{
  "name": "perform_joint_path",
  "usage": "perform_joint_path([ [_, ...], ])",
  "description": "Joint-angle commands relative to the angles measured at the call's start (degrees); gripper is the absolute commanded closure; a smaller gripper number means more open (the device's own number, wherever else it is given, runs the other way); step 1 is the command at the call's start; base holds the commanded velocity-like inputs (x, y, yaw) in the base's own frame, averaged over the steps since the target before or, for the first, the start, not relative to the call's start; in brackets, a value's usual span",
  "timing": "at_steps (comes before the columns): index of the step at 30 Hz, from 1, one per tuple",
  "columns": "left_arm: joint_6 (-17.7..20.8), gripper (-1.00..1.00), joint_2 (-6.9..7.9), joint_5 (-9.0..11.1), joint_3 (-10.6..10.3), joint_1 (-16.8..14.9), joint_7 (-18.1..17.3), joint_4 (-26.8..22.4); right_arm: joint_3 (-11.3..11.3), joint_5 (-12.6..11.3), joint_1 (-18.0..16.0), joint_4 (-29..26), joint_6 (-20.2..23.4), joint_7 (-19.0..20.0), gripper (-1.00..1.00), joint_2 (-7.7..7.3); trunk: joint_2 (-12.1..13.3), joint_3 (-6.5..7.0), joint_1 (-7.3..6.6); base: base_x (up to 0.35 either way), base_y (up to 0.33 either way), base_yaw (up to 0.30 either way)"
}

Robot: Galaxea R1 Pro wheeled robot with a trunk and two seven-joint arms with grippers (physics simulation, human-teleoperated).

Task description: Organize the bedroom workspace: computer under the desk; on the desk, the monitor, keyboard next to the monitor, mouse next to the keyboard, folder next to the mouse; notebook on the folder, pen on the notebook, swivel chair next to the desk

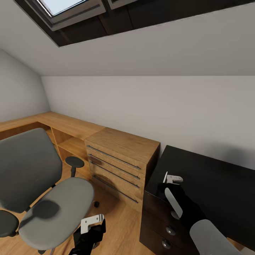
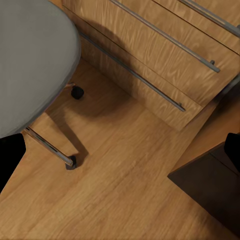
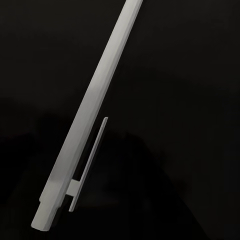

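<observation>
The swivel chair (image 1: 53,209) stands at the left with nothing on its grey seat (image 2: 30,55). The black desk (image 1: 212,177) fills the lower right, its drawers facing the chair. My right gripper (image 1: 167,181) hovers over the desk's near corner. It is shut on a thin pale stick with a clip, the pen (image 1: 165,176), which crosses the right wrist view as a pale bar (image 3: 90,125) against the black desk top (image 3: 190,75). My left gripper (image 1: 92,230) hangs low beside the chair seat. Its fingers (image 2: 10,160) are wide apart and hold nothing.
A light wooden drawer cabinet (image 1: 120,159) stands between chair and desk, its front (image 2: 150,55) close to my left gripper. Low wooden shelving (image 1: 67,141) runs along the back wall. Chair castors (image 2: 76,92) rest on the plank floor (image 2: 115,185). A skylight (image 1: 71,10) is overhead.
</observation>
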Motion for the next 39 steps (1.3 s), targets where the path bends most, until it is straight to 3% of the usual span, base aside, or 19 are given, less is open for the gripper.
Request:
perform_joint_path([
  [1,0.13,-1.00,0.00,0.53,-0.05,-0.01,0.44,-0.09,0.31,-0.82,-0.01,1.95,0.66,-0.47,1.00,-0.09,-0.03,-0.06,0.00,0.000,0.000,0.000],
  [16,0.13,-1.00,0.00,0.53,-0.05,-0.01,0.44,-0.13,-0.20,-2.98,-0.01,1.39,2.64,-0.31,1.00,-0.09,-0.03,-0.06,0.00,0.000,0.000,0.000],
  [39,0.16,-1.00,0.00,0.53,-0.05,-0.01,0.44,-0.11,-0.23,-3.28,-0.01,0.96,2.80,-0.31,1.00,-0.19,-0.03,-0.06,0.00,0.000,0.000,0.000],
])
